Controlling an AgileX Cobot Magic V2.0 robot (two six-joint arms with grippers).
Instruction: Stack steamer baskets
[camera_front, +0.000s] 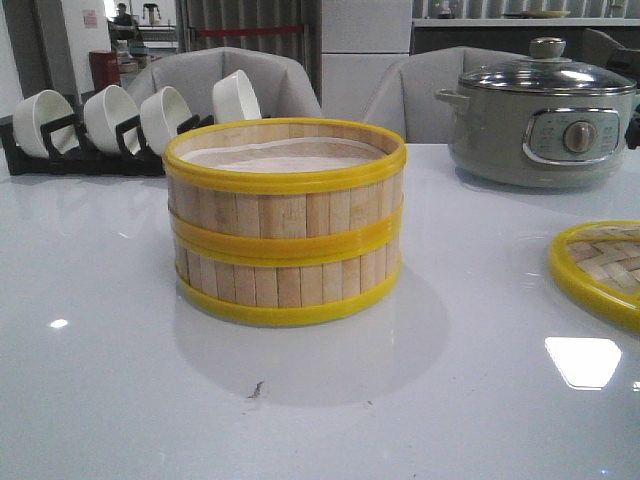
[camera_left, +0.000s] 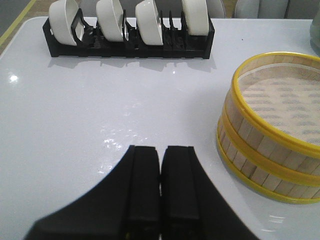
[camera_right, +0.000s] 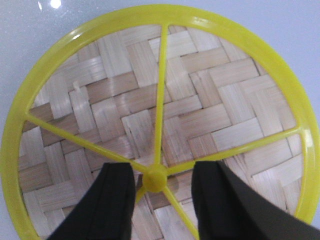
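Since the steamer baskets (camera_front: 285, 220) already sit stacked, center your open, empty right gripper (camera_right: 161, 187) on the lid (camera_right: 160, 120) knob (camera_right: 155, 178), leaving the closed, empty left gripper (camera_left: 160, 170) parked.

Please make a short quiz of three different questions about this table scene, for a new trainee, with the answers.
1. True or false: the two round wood-slat steamer baskets with yellow rims are stacked one on the other.
2. The open right gripper hangs over which thing? A. the flat woven-bamboo lid with yellow rim B. the grey-green electric pot C. the black rack of white bowls
3. Fill in: the left gripper is ____ (open or shut).

Key: 1 true; 2 A; 3 shut.
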